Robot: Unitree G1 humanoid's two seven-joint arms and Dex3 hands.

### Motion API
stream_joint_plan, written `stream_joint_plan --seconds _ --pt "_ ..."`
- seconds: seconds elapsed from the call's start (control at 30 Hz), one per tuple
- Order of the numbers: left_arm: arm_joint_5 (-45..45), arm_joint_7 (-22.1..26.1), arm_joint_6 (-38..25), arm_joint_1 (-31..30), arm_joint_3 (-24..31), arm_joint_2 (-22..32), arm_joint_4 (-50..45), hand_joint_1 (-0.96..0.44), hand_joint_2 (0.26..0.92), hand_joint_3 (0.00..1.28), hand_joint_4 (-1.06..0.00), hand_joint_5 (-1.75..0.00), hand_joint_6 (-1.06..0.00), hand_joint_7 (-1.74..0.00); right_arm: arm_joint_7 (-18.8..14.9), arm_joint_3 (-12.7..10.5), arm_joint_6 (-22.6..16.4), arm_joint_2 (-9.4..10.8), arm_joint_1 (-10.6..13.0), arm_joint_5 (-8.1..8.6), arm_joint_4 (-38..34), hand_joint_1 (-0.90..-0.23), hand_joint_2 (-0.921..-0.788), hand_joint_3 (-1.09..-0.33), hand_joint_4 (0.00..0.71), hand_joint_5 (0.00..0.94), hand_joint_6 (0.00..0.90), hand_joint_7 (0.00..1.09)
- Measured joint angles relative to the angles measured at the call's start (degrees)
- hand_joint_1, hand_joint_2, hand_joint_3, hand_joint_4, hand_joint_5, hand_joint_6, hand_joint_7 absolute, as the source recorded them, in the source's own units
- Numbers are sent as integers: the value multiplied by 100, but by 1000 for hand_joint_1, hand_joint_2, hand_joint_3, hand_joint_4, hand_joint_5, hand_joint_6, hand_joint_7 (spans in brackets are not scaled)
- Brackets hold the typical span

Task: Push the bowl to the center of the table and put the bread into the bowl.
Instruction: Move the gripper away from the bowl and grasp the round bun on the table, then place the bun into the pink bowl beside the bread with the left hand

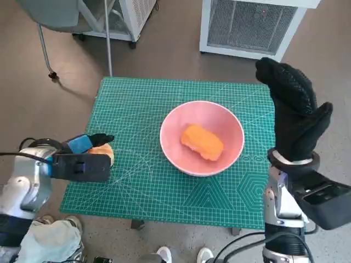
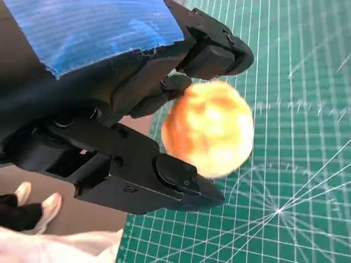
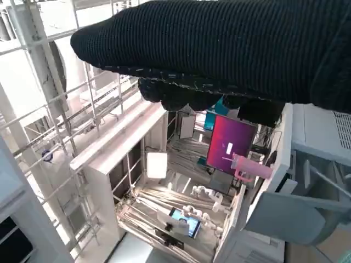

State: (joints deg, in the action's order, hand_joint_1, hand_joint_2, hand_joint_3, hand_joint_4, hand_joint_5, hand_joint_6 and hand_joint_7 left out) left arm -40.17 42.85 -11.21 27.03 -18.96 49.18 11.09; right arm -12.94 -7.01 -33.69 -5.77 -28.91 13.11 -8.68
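The black left hand with blue tape across its back [image 1: 82,159] sits low at the near left edge of the table, its black fingers [image 2: 181,183] closed round a small round golden-orange bread roll [image 2: 208,129]. In the left wrist view the roll is pinched from two sides, one finger above it and one below, with the green mat under it; whether it is resting on the mat or lifted just off it I cannot tell. In the head view only a sliver of the roll [image 1: 104,152] shows past the fingers.

The right hand in its black knitted glove [image 1: 296,112] is raised above the far right corner of the table, fingers straight and together, pointing away from the robot, holding nothing and touching nothing.

Between the two hands, about the middle of the table, stands a pale pink round bowl [image 1: 227,129]. Inside it lies an oblong orange piece of bread [image 1: 202,141], tilted across the bottom.

All of this rests on a green cutting mat with a white grid [image 1: 137,104] that covers the small table. At the near edge, on the floor, a person's pale shoes [image 1: 181,255] show.
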Motion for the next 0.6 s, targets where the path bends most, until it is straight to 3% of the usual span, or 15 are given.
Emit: stream_joint_plan --seconds 0.03,0.13,0.17,0.2,0.23,0.3,0.43,0.6 --pt "-34 -93 41 21 -27 -20 80 161 811 54 -275 -31 -440 -52 8 0 -1 2 0 -2 0 -531 -921 -716 331 19 -1 706" --pt "-159 -395 196 47 -87 -57 286 131 833 94 -569 -87 -622 -88 30 -1 -9 6 1 -9 -1 -532 -921 -715 331 19 -1 707" --pt "-208 -532 272 50 -110 -62 355 127 836 98 -615 -102 -647 -96 37 -2 -12 7 0 -10 -1 -532 -921 -715 331 19 -1 707" --pt "-272 -724 396 50 -137 -63 448 82 867 104 -645 -494 -599 -503 42 -3 -19 7 1 -12 -2 -532 -921 -714 331 19 -1 708" --pt "-298 -874 496 50 -156 -62 536 53 886 117 -644 -779 -570 -757 44 -2 -22 8 2 -13 -3 -533 -921 -714 331 19 -1 708" --pt "-396 -1218 756 50 -182 -60 706 28 903 97 -680 -987 -578 -942 48 -2 -27 9 4 -16 -4 -533 -921 -714 331 19 -1 708" --pt "-462 -1791 1292 53 -202 -26 1047 7 897 80 -702 -1155 -674 -1031 57 -2 -42 11 5 -33 -4 -532 -921 -714 332 20 -1 709" --pt "-446 -1975 1590 53 -173 11 1186 3 895 77 -702 -1206 -701 -1033 91 0 -65 15 9 -89 -4 -530 -921 -716 331 20 -1 708"
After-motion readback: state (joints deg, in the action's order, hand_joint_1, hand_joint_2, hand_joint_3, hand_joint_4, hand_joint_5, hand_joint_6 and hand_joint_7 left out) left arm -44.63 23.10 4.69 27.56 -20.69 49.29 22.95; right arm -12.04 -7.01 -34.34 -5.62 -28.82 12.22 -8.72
